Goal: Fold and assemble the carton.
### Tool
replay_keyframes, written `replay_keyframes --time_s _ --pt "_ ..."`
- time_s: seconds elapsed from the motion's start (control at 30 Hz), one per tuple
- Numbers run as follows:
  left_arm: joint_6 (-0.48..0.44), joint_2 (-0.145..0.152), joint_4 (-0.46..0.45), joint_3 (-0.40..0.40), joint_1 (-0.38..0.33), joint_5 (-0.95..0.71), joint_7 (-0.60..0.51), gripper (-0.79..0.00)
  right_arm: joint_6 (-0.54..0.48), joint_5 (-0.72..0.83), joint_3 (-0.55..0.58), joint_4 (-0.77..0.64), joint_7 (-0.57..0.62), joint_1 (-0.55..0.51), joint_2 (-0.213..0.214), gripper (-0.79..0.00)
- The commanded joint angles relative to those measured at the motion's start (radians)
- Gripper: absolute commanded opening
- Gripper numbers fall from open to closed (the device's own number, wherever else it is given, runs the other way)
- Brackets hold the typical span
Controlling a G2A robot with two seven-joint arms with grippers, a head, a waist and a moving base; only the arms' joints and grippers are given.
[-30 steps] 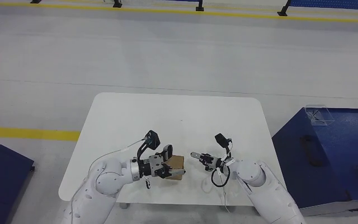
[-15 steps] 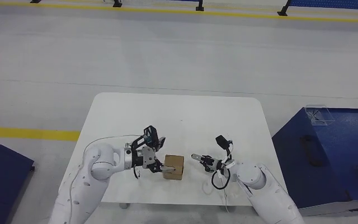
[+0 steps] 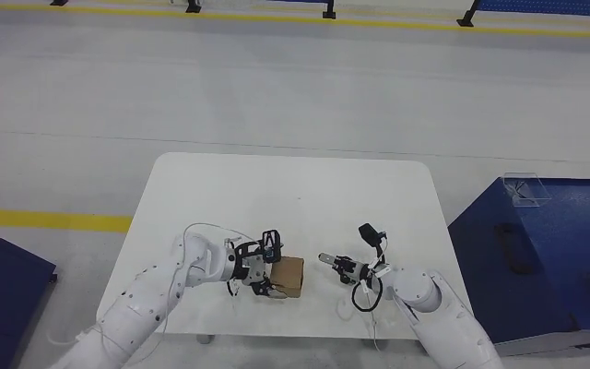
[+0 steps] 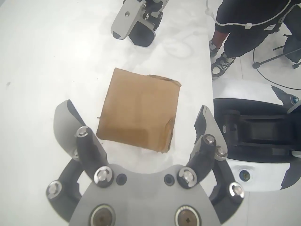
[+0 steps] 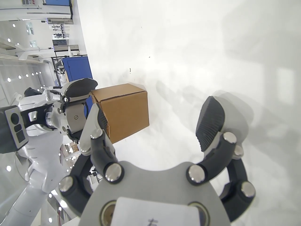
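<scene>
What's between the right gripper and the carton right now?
Nothing: just bare white table separates the right gripper from the carton, as the top view shows.

**Bright, even light on a white table**

The light is strong and diffuse, coming from overhead. The table (image 4: 47,48) glares near white in both wrist views, and its surface washes out. The carton (image 4: 138,109) casts only a faint, soft shadow at its base. Small ceiling lamps (image 5: 9,79) dot the right wrist view's left edge, where straight lines bow.
</scene>
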Motion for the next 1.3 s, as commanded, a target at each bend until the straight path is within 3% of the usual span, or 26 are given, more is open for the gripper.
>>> replay_keyframes --time_s 0.0,0.3,0.4,0.47,0.83,0.87,1.07,1.1,1.2,1.27 --pt "0.000 0.007 0.026 0.035 -0.024 0.027 0.068 0.000 0.000 0.000 0.000 0.000 0.000 0.000 0.000 0.000" --pt "0.000 0.021 0.093 0.130 -0.088 0.082 0.211 0.000 0.000 0.000 0.000 0.000 0.000 0.000 0.000 0.000" --pt "0.000 0.022 0.106 0.154 -0.101 0.083 0.229 -0.179 0.000 0.000 0.000 0.000 0.000 0.000 0.000 0.000" --pt "0.000 0.021 0.111 0.169 -0.109 0.083 0.234 -0.222 0.000 0.000 0.000 0.000 0.000 0.000 0.000 0.000" --pt "0.000 0.019 0.118 0.215 -0.135 0.069 0.255 -0.179 0.000 0.000 0.000 0.000 0.000 0.000 0.000 0.000" --pt "0.000 0.019 0.116 0.218 -0.137 0.069 0.256 -0.299 0.000 0.000 0.000 0.000 0.000 0.000 0.000 0.000" --pt "0.000 0.019 0.107 0.233 -0.144 0.070 0.262 -0.545 0.000 0.000 0.000 0.000 0.000 0.000 0.000 0.000" --pt "0.000 0.019 0.106 0.235 -0.146 0.071 0.264 -0.628 0.000 0.000 0.000 0.000 0.000 0.000 0.000 0.000" --pt "0.000 0.020 0.107 0.241 -0.148 0.070 0.272 -0.776 0.000 0.000 0.000 0.000 0.000 0.000 0.000 0.000" --pt "0.000 0.022 0.107 0.245 -0.150 0.068 0.276 -0.785 0.000 0.000 0.000 0.000 0.000 0.000 0.000 0.000"
